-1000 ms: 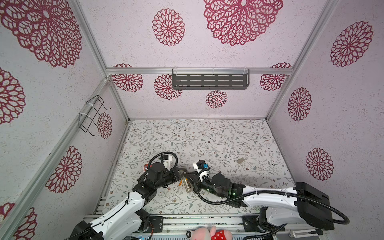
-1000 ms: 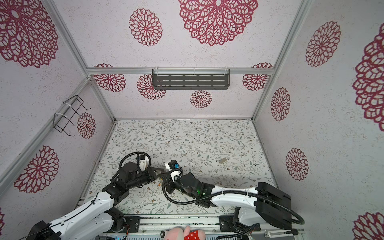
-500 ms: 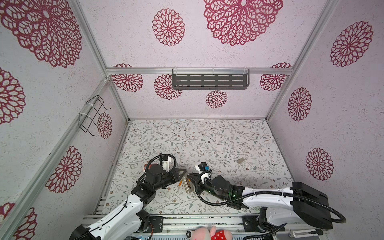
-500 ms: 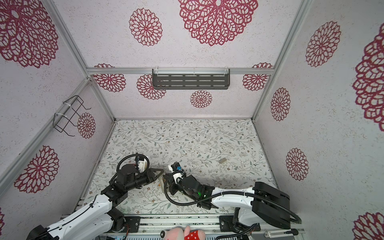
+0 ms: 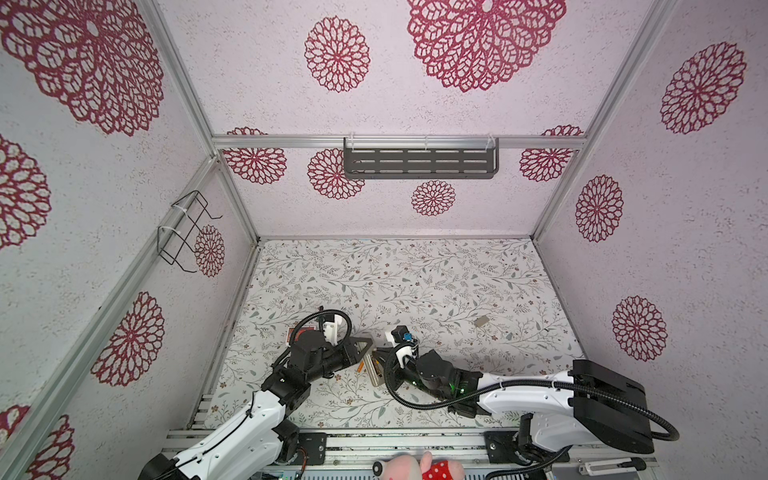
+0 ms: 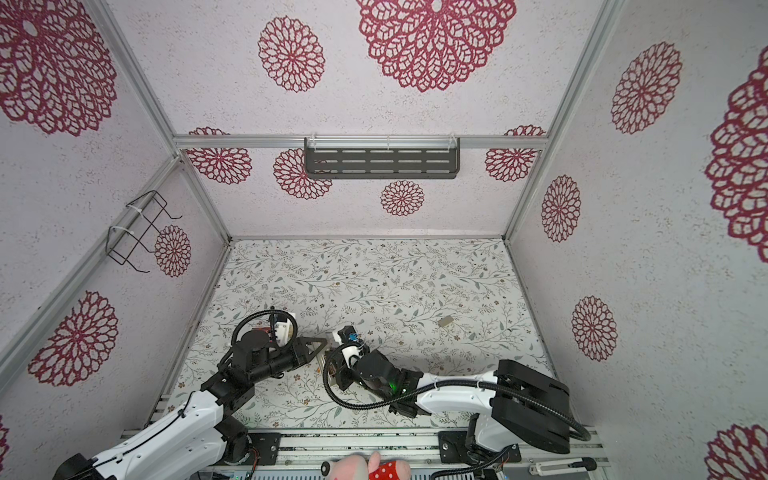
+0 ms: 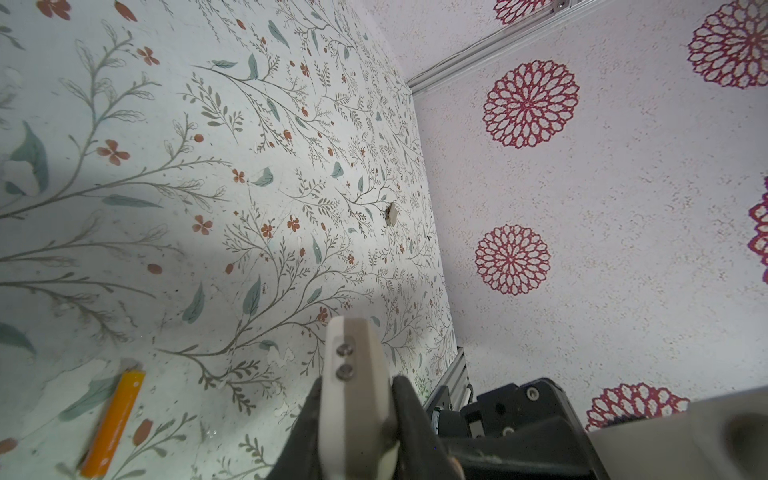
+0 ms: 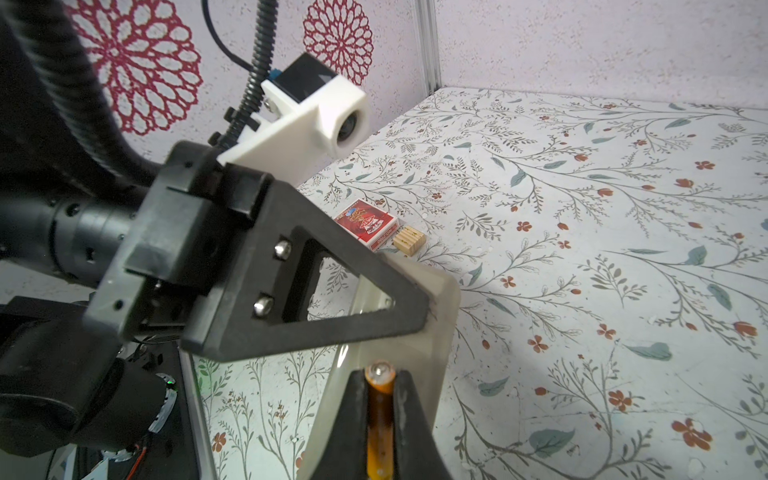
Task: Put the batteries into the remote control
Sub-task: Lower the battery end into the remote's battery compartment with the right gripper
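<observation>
The left gripper (image 7: pixel 359 380) has its black triangular fingers clamped on the remote control (image 8: pixel 419 345), a slim slab of white plastic with a beige-grey back. It pinches the slab across its thickness close to one end, so that this end stands clear above the fingertips while the rest slopes down toward the floral-printed table top (image 5: pixel 415 282); whether the lower end touches the table I cannot tell. In a top view the remote control (image 5: pixel 376 372) shows as a narrow pale strip near the front middle of the table, between the two wrists. The right gripper (image 8: pixel 380 376) has its black fingers drawn narrow around the first battery (image 8: pixel 379 409), a thin orange cylinder with a pale metal tip. It lies lengthwise between them with the tip pointing at the remote's beige face, very near it, though contact is not clear. The second battery (image 7: pixel 114 415), another thin orange cylinder, lies flat and free on the table just beside the remote on the left arm's side, touched by neither gripper. Farther back on that side a red printed card box (image 8: pixel 365 222) lies flat with a small tan ridged wooden block (image 8: pixel 409 241) just beside its corner. A small pale grey flat piece (image 5: pixel 481 320) rests alone well apart toward the right, and a pink plush toy (image 5: pixel 419 467) in a red dotted dress sits at the front rail.
</observation>
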